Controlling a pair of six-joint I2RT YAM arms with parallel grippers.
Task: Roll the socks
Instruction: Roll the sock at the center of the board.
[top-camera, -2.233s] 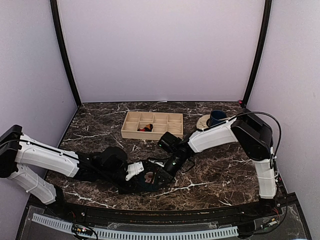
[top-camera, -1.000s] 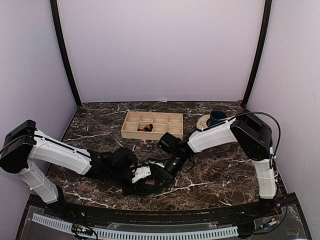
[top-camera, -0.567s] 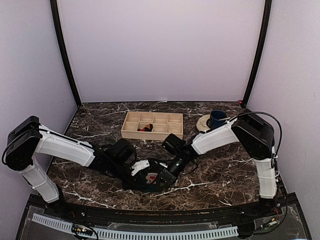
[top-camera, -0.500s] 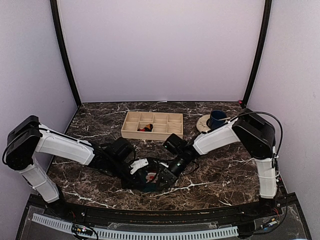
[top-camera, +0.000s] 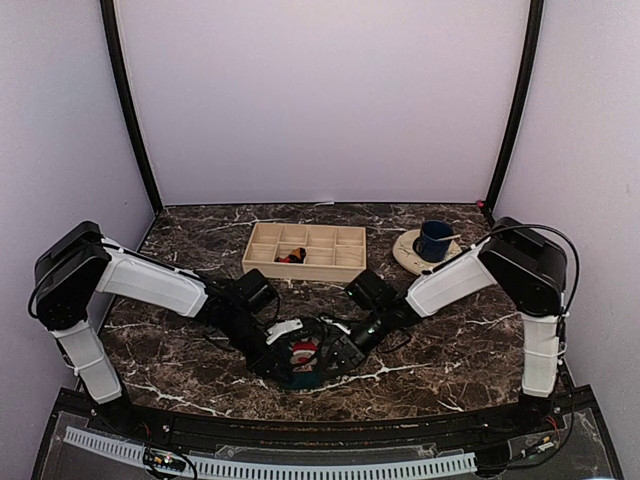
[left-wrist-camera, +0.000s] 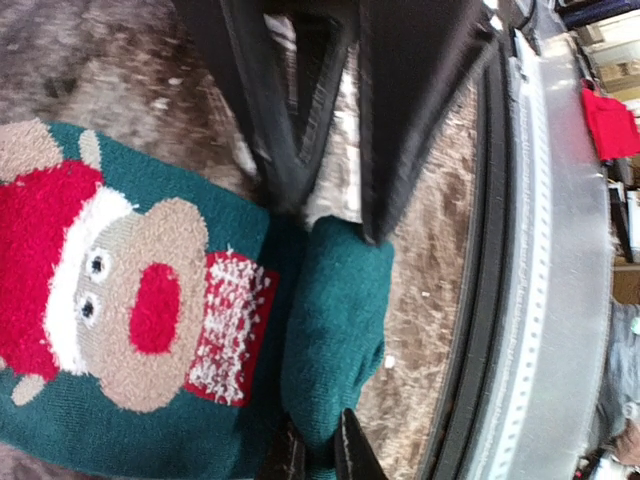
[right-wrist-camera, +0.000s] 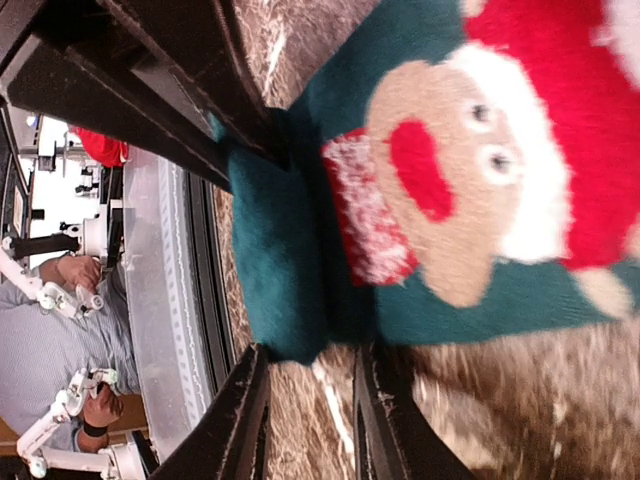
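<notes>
1. Left arm (top-camera: 150, 285): reaches from the near-left corner across the marble table (top-camera: 450, 340) toward ctr front, lying low.

2. Left gripper (left-wrist-camera: 318, 430): jaws almost closed w/ only a narrow gap, pinching one end of the rolled edge (left-wrist-camera: 335, 320) of the green sock (left-wrist-camera: 240, 210). In the right wrist view its fingers (right-wrist-camera: 230, 90) converge on that same end.

3. Green sock: lies on the table at ctr front, near the front rail (left-wrist-camera: 540, 300), between the two grippers. The Santa figure (red hat, white trim, tan face, red nose) faces up. The side nearest the rail is turned over into a thick roll lying alongside the figure. A 2nd sock cannot be made out.

4. Wooden tray (top-camera: 320, 271): behind the sock, well apart, divided into compartments. A small orange-and-black item (top-camera: 290, 257) sits in the near row, toward the left.

5. Right gripper (right-wrist-camera: 312, 352): jaws partly open, gripping nothing. In the left wrist view its fingers (left-wrist-camera: 410, 110) stand one on each side of the roll's other end, w/ table showing in the gap between them. Whether the pads touch the fabric cannot be told.

6. Blue cup (top-camera: 436, 238): upright on a pale plate (top-camera: 408, 250), rear right, beside the tray but apart from it.

7. Right arm (top-camera: 455, 280): reaches from the near-right side leftward and fwd to the sock.
</notes>
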